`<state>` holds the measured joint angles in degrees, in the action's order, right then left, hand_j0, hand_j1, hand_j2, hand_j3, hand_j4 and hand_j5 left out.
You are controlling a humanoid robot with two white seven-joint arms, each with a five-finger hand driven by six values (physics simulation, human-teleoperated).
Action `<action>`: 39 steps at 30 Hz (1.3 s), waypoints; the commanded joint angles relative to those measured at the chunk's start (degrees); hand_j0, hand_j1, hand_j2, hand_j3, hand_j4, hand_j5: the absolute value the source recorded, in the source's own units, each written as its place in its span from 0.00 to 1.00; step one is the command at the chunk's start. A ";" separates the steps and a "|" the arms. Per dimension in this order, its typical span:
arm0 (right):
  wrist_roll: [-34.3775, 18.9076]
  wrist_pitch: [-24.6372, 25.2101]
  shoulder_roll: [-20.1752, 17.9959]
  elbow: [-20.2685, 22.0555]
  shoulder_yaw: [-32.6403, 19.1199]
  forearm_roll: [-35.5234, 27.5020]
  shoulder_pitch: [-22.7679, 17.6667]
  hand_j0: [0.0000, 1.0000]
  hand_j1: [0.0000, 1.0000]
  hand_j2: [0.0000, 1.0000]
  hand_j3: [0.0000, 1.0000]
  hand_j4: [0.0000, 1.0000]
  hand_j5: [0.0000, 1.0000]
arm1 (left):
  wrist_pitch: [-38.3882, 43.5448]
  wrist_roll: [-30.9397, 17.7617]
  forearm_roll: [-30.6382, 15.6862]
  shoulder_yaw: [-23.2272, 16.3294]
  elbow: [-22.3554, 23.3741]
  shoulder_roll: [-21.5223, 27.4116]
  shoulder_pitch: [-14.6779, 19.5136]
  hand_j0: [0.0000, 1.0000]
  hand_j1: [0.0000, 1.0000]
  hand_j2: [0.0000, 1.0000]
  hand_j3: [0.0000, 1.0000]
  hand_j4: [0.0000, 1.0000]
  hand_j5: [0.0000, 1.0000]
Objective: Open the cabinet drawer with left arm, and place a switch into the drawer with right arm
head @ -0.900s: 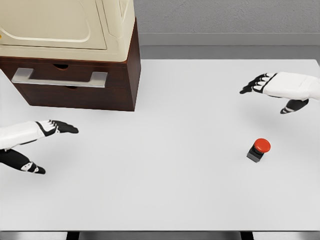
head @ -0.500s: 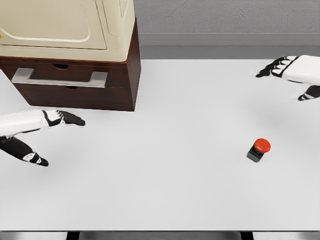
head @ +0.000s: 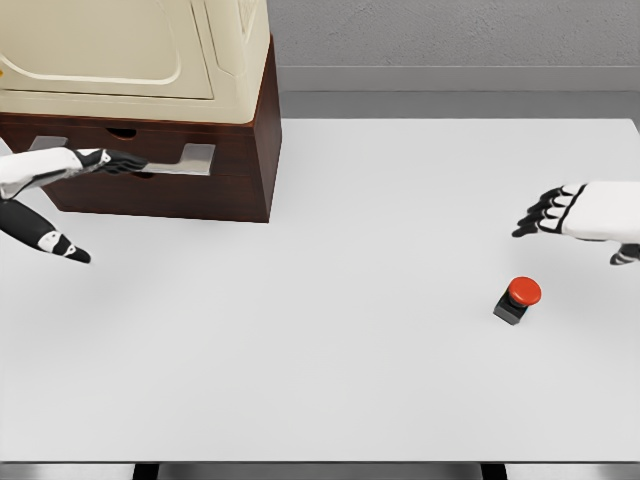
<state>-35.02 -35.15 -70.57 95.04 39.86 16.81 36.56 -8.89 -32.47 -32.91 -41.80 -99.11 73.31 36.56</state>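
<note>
The dark wooden cabinet (head: pixel 235 170) stands at the table's back left with a cream appliance on top. Its drawer is closed, with a grey bar handle (head: pixel 190 158) across the front. My left hand (head: pixel 75 200) is open at the handle's left part, its black fingers (head: pixel 125 160) reaching over the bar and the thumb hanging well below. The switch (head: pixel 518 299), a red button on a small black base, sits on the table at the right. My right hand (head: pixel 548 215) hovers open above and to the right of the switch, apart from it.
A cream appliance (head: pixel 140 55) rests on the cabinet above the drawer front. The white table (head: pixel 340 360) stretches wide between the cabinet and the switch. A grey wall runs along the back.
My left hand rose from the table's left side up to the drawer handle. My right hand came down from the back right edge toward the switch.
</note>
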 commanded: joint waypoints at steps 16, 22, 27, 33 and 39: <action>0.02 0.15 2.63 3.39 2.59 -0.11 -2.02 1.00 1.00 1.00 1.00 1.00 1.00 | 2.56 -2.53 4.87 0.14 3.13 0.00 2.73 1.00 1.00 1.00 1.00 1.00 1.00; 0.02 0.15 2.54 3.39 2.59 -0.11 -2.90 1.00 1.00 1.00 1.00 1.00 1.00 | 3.18 -2.53 5.31 0.22 4.27 -2.46 3.43 1.00 1.00 1.00 1.00 1.00 1.00; 0.02 0.15 2.63 3.31 2.50 -0.11 -3.69 1.00 1.00 1.00 1.00 1.00 1.00 | 4.32 -2.53 5.66 0.31 7.17 -4.05 3.52 1.00 1.00 1.00 1.00 1.00 1.00; 0.02 0.15 2.81 2.96 2.50 -0.11 -4.13 1.00 1.00 1.00 1.00 1.00 1.00 | 4.24 -2.53 6.36 0.31 8.76 -5.37 3.87 1.00 1.00 1.00 1.00 1.00 1.00; 0.02 0.15 3.25 2.60 2.50 -0.11 -4.22 1.00 1.00 1.00 1.00 1.00 1.00 | 4.15 -2.53 6.28 0.22 8.67 -5.01 4.66 1.00 1.00 1.00 1.00 1.00 1.00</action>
<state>-35.02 -35.13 -67.33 97.75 42.37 16.95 32.34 -4.67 -35.00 -28.28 -41.19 -90.64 68.12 41.31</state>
